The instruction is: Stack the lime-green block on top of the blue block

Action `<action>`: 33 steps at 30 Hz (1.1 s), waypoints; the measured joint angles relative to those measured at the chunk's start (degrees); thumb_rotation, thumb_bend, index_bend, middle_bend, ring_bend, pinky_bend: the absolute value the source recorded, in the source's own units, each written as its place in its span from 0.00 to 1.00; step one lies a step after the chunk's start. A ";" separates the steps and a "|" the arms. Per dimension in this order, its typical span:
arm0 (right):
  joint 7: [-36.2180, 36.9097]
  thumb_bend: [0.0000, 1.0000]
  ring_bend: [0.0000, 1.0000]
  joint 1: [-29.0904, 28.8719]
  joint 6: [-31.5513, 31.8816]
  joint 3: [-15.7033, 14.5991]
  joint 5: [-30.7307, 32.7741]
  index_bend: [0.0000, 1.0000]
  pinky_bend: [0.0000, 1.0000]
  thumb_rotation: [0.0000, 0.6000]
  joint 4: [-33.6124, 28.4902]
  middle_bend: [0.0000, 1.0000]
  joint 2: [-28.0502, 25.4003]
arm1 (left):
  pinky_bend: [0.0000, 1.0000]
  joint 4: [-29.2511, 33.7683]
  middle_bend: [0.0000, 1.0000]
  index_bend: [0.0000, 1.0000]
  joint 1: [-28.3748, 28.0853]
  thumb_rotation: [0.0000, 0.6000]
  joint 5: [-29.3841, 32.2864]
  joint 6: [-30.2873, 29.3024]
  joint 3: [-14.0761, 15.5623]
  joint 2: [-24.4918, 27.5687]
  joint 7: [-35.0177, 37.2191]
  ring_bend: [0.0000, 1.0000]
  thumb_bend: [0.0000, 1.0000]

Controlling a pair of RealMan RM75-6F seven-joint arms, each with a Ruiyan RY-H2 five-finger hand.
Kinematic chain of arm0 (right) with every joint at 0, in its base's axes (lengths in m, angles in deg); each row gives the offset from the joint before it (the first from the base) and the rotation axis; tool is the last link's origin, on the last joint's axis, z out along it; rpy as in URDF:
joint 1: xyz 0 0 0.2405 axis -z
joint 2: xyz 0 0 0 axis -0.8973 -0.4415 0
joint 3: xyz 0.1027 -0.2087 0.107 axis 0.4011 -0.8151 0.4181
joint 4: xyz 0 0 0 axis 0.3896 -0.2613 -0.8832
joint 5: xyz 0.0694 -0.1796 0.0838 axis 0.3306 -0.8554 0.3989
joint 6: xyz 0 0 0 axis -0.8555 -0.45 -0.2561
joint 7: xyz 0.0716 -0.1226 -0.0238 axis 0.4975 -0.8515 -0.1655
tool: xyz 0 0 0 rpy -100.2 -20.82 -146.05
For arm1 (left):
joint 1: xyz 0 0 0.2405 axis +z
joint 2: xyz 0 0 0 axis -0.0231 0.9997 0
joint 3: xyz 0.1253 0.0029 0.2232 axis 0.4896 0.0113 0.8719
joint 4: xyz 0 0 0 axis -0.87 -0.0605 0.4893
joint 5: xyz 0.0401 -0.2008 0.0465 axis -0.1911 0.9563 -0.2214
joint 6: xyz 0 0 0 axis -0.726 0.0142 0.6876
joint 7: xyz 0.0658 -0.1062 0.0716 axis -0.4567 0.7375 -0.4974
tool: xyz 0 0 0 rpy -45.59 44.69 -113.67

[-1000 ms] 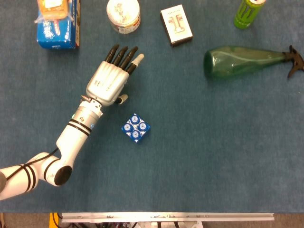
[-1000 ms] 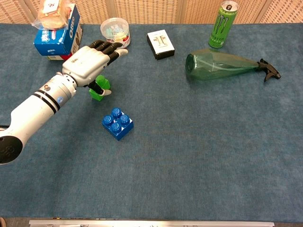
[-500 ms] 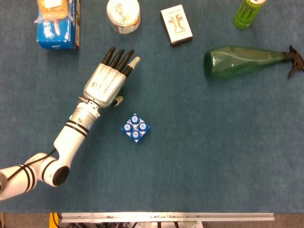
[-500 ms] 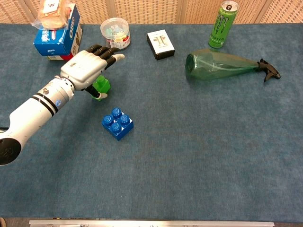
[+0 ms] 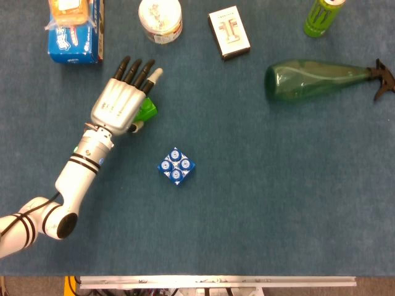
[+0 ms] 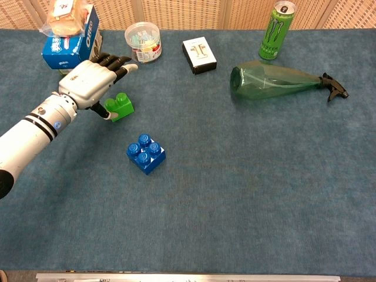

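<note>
The lime-green block (image 5: 147, 111) (image 6: 121, 106) lies on the blue cloth, up and left of the blue block (image 5: 176, 166) (image 6: 145, 154). My left hand (image 5: 119, 103) (image 6: 87, 83) hovers just left of the green block, palm down with its fingers stretched out and apart. Its thumb sits against or right beside the block's left side, and nothing is held. The blue block stands alone with its studs up, a short way from the hand. My right hand shows in neither view.
Along the far edge stand a blue cookie box (image 5: 74, 40) (image 6: 69, 44), a round tub (image 5: 160, 20) (image 6: 143, 41), a small white box (image 5: 229, 32) (image 6: 199, 54) and a green can (image 5: 322, 15) (image 6: 275, 30). A green spray bottle (image 5: 315, 79) (image 6: 276, 79) lies at right.
My left hand has slid left and slightly back, uncovering the lime-green block, which now lies in plain sight beside the thumb. The blue block has not moved.
</note>
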 measured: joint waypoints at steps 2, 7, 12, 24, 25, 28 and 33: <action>-0.14 0.53 0.31 -0.03 -0.08 -0.01 0.00 0.49 0.49 1.00 -0.05 0.37 0.00 | 0.01 -0.30 0.00 0.00 0.16 1.00 0.02 -0.12 -0.08 0.41 0.37 0.00 0.13; -0.29 0.53 0.31 -0.04 -0.07 -0.02 -0.06 0.49 0.49 1.00 -0.18 0.37 0.03 | 0.01 -1.36 0.00 0.00 0.30 1.00 -0.08 -0.34 -0.18 0.89 0.44 0.00 0.13; -0.28 0.53 0.31 -0.02 -0.10 0.00 0.02 0.49 0.49 1.00 -0.18 0.37 0.02 | 0.01 -2.90 0.00 0.00 0.60 1.00 -0.50 -0.86 0.16 0.95 -0.27 0.00 0.13; 0.00 0.53 0.31 0.03 -0.07 0.02 0.01 0.49 0.49 1.00 -0.09 0.37 -0.06 | 0.01 6.14 0.00 0.12 0.70 1.00 1.97 2.39 -0.15 5.11 -0.15 0.00 0.13; 0.00 0.53 0.31 0.04 -0.08 0.01 0.02 0.49 0.49 1.00 -0.07 0.37 -0.06 | 0.01 7.27 0.00 0.15 0.54 1.00 2.97 3.38 -0.35 5.73 -0.32 0.00 0.13; -0.05 0.53 0.31 -0.02 -0.20 0.04 0.08 0.49 0.49 1.00 -0.01 0.37 -0.04 | 0.01 9.86 0.00 0.18 0.07 1.00 5.61 5.60 -1.04 7.03 -0.50 0.00 0.13; -0.06 0.53 0.31 -0.04 -0.25 0.03 0.05 0.49 0.49 1.00 -0.02 0.37 -0.05 | 0.01 12.56 0.00 0.22 -0.85 1.00 9.74 8.50 -2.22 8.37 -0.32 0.00 0.21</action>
